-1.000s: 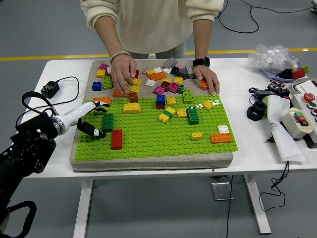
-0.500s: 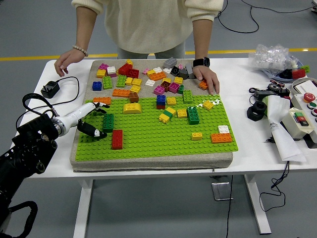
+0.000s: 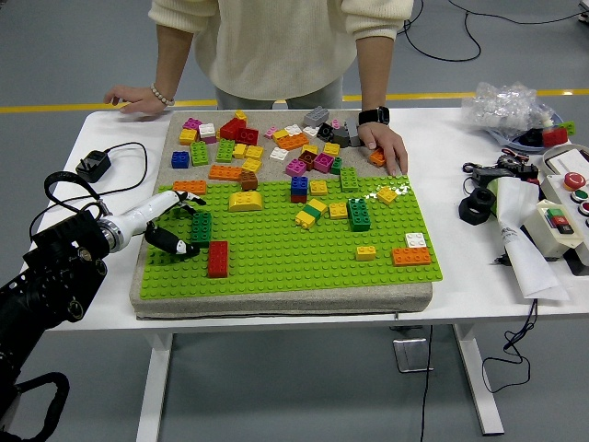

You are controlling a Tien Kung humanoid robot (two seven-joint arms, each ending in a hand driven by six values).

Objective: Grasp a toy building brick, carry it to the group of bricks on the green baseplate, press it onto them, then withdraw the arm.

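Item: white surface (image 3: 304,308), carrying all below. Person at the far side, one hand (image 3: 138,99) flat on the surface off the mat's far left corner, the other hand (image 3: 385,149) resting on the mat's far right among loose bricks. Grey mat (image 3: 276,299), with the green baseplate (image 3: 276,258) over its near part and loose mixed bricks (image 3: 276,143) on its far strip. Left arm (image 3: 55,272), black, entering from the lower left; right arm absent from view. Left hand (image 3: 175,224), at the baseplate's left edge, fingers half-curled in a loose claw, upper fingers above and thumb below, tips just beside the green brick (image 3: 201,227); whether they touch it cannot be told, and nothing is visibly lifted or pinched. Green brick: upright on the baseplate's left part, a red brick (image 3: 217,258) just near-right of it (the closest neighbour, likely to crowd a thumb). Group of bricks (image 3: 322,198): blue, yellow, green and orange pieces clustered at the baseplate's centre and far side, well apart from the hand. Handling, judged: rigid moulded plastic, light, not fragile, smooth-sided and somewhat slippery; if studded down it will resist a straight pull. Best taken across its two long side faces, fingertips low on the walls, leaving the studded top and hollow underside free for pressing on. Small sundries at the right edge of the surface: not catalogued.
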